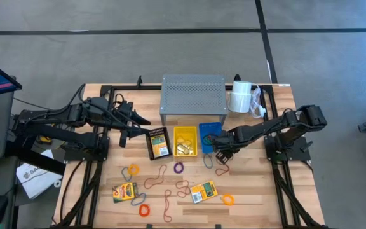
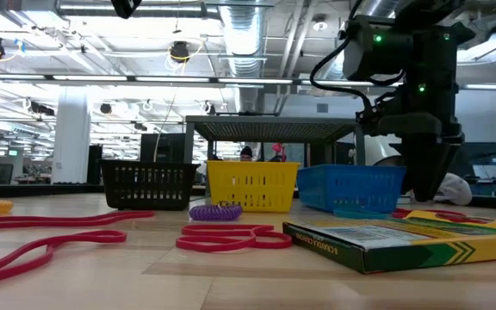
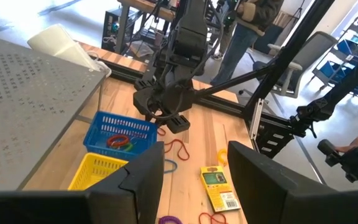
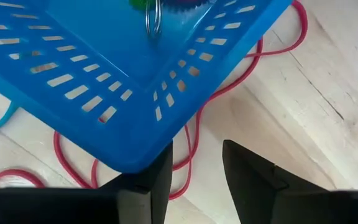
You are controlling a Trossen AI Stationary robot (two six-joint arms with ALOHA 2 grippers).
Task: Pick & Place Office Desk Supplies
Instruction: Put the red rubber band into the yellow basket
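Observation:
Two crayon boxes (image 1: 124, 191) (image 1: 203, 191) lie flat on the near part of the table, and a third sits in the black basket (image 1: 158, 142). Rubber-band loops are scattered around them, among them a purple one (image 1: 178, 168) and an orange one (image 1: 227, 199). My right gripper (image 4: 197, 171) is open, low over the near right corner of the blue basket (image 4: 104, 74), with a red band (image 4: 191, 149) on the table below it. The blue basket holds some bands (image 3: 120, 142). My left gripper (image 3: 194, 180) is open and waits left of the black basket, holding nothing.
A yellow basket (image 1: 185, 141) stands between the black and blue ones. The grey perforated riser (image 1: 193, 95) stands behind the baskets, with the white roll (image 1: 240, 97) at the far right. People stand beyond the table's right side in the left wrist view.

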